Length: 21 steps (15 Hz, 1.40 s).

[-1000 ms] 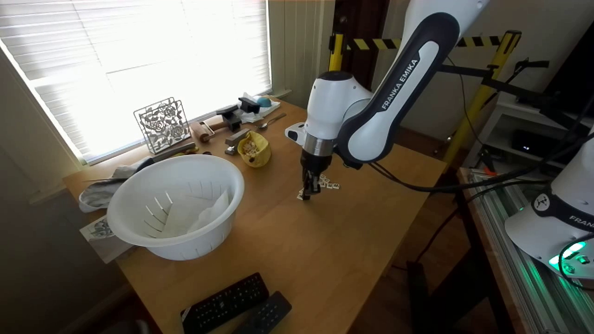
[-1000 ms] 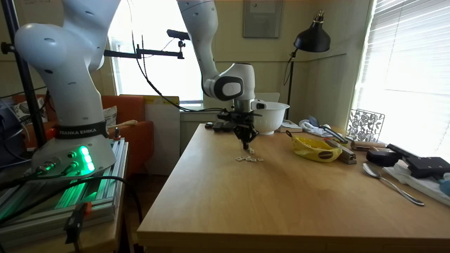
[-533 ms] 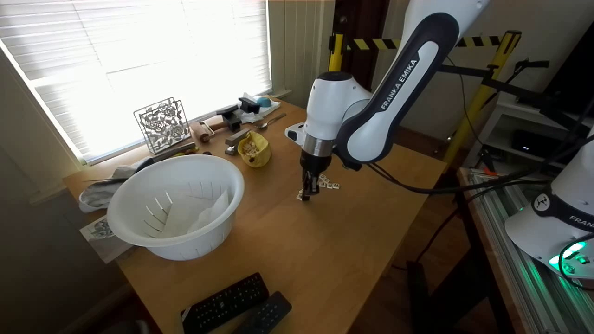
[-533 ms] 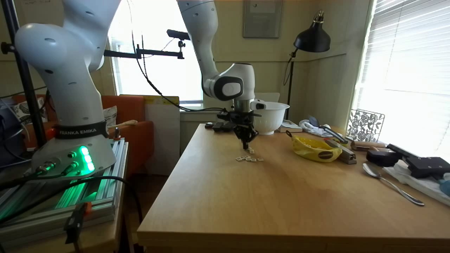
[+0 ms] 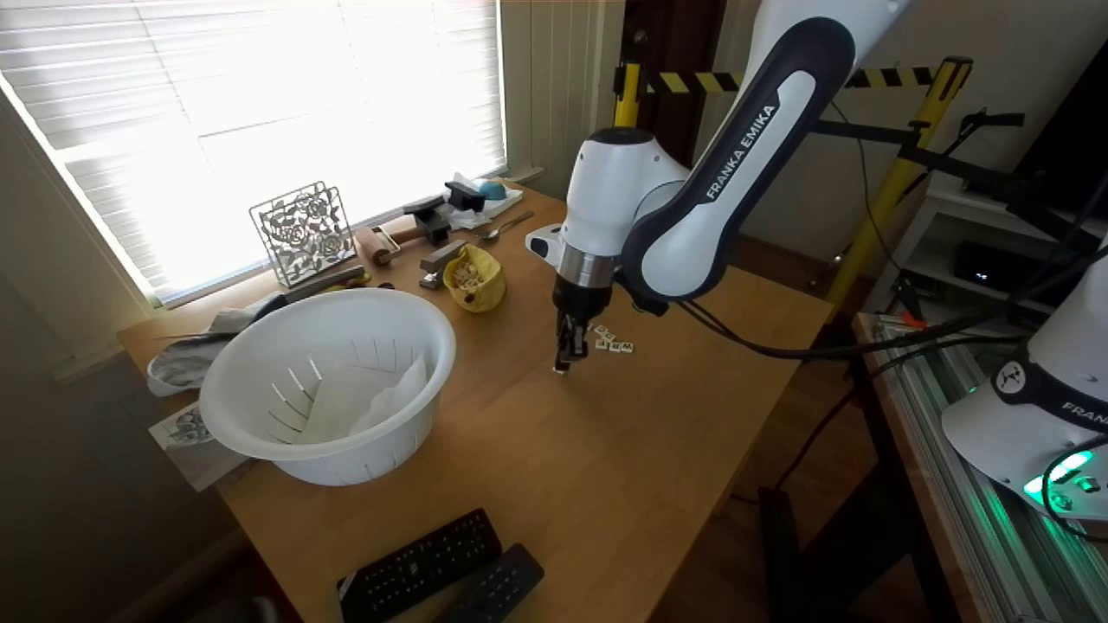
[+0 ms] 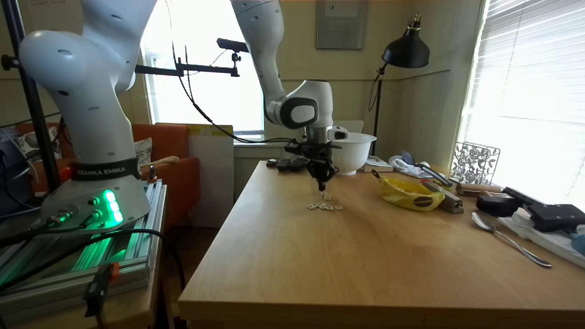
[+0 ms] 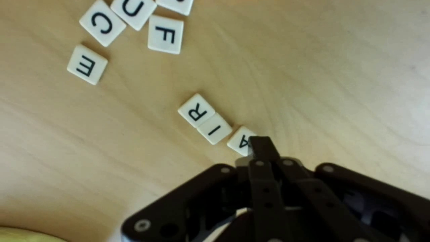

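Observation:
My gripper (image 7: 263, 148) is shut with nothing visible between its fingers. In the wrist view its tip covers part of the white A tile (image 7: 240, 141); whether it touches the tile I cannot tell. The I tile (image 7: 215, 128) lies just beside, separated from the A by a narrow gap, and the R tile (image 7: 196, 111) sits against the I. Farther off lie the E tile (image 7: 87, 64), C tile (image 7: 102, 23), U tile (image 7: 133, 11) and F tile (image 7: 165, 34). Both exterior views show the gripper (image 5: 563, 368) pointing down, low over the wooden table (image 5: 519, 476).
A large white bowl (image 5: 389, 459) with slits stands nearer the window side. The yellow pouch (image 6: 404, 196) holds small pale pieces, with a spoon (image 6: 512, 244) and other items along the window edge. Two dark remotes (image 5: 424, 562) lie at a table end.
Over the last half second my gripper has risen slightly and shifted a little sideways, leftward in one exterior picture and rightward in the other. It stays shut.

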Motion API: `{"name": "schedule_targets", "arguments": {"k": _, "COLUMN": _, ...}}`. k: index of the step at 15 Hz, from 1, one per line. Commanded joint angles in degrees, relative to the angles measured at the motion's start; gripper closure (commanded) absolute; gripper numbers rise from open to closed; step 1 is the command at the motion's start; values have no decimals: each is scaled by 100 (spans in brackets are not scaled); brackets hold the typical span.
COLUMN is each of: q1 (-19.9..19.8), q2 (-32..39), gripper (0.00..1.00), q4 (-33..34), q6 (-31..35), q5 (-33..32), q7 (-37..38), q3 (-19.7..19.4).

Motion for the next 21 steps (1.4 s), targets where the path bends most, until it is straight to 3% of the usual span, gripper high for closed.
{"name": "schedule_targets", "arguments": {"k": 1, "q1": -50, "q2": -2, "gripper": 100, "q4": 104, "q6": -122, "q5": 152, "q7": -70, "q3": 69}}
{"name": "schedule_targets", "arguments": {"k": 21, "q1": 44, "q2": 270, "gripper": 100, "q4": 331, "q6": -171, "q5": 230, "q7": 199, "q3": -100}}
